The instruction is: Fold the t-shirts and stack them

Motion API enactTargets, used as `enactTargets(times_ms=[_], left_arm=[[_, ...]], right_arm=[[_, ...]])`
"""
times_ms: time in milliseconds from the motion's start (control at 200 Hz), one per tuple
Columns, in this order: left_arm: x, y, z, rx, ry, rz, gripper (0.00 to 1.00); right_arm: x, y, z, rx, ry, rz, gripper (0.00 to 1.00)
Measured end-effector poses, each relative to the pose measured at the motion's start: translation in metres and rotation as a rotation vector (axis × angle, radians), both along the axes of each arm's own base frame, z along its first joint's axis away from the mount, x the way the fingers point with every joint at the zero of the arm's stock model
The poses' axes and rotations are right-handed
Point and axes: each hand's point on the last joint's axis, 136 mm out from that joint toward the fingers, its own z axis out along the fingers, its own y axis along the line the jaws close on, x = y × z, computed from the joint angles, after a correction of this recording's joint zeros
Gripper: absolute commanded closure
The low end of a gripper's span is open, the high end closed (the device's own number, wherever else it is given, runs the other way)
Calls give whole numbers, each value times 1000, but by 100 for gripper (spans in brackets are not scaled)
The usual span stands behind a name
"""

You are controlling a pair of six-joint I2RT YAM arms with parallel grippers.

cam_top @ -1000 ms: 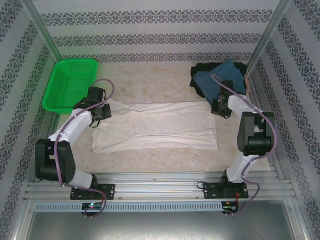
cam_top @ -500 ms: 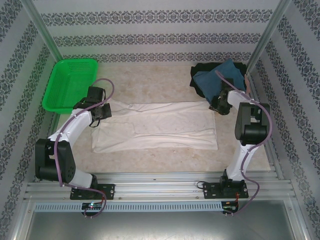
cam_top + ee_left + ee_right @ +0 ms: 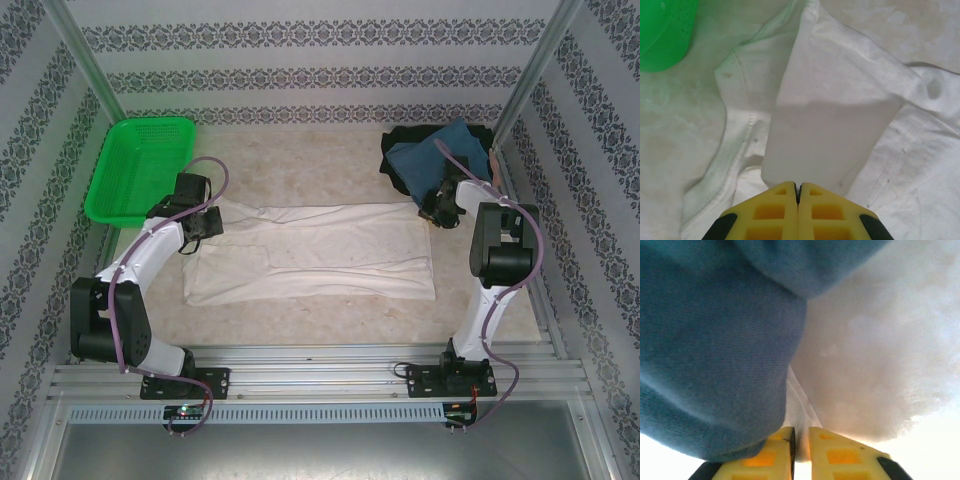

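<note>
A white t-shirt (image 3: 320, 250) lies folded lengthwise across the middle of the table. My left gripper (image 3: 205, 225) is at its far left corner. In the left wrist view that gripper (image 3: 797, 186) is shut, and a lifted flap of the white t-shirt (image 3: 835, 120) runs from its tips. My right gripper (image 3: 436, 208) is at the shirt's far right corner. In the right wrist view its fingers (image 3: 801, 432) are closing with a thin layer of white cloth (image 3: 802, 412) between them. The teal t-shirt (image 3: 715, 340) presses against the left finger. That teal t-shirt (image 3: 432, 160) lies on a black t-shirt (image 3: 400, 140).
A green mesh basket (image 3: 140, 165) stands at the back left, close behind the left arm. Patterned walls and metal posts (image 3: 525, 85) close in the table. The table's marbled surface (image 3: 310, 165) is bare behind the white shirt. The teal and black pile crowds the right gripper.
My right gripper has shifted a little toward the teal pile and is closing on the white shirt's corner; its elbow has swung inward. The left arm has not moved.
</note>
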Motion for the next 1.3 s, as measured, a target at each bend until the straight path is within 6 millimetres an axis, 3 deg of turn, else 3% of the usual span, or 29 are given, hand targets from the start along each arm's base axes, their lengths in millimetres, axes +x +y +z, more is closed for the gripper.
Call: enactTargets(times_ms=[50,405,684,779,1069,1299], left_arm=[[0,0,0,0,0,0,100],[0,1,1,3,-3,2,100],[-1,10,20,0,-58,27,100],[-2,12,24,0,-66,34,100],[-10,17,29,0,-76,48,100],[-27,18,12,1,-35,48,100]], right_arm=[[1,0,0,1,-3,3,100],[0,-8,6,6,-10,-17,100],[3,-2,53,25,-108,-3,100],[0,0,60,36,-124,3,100],[-35,9,35,68,-40,9,100],[-54,12,25,81,1,10,100]])
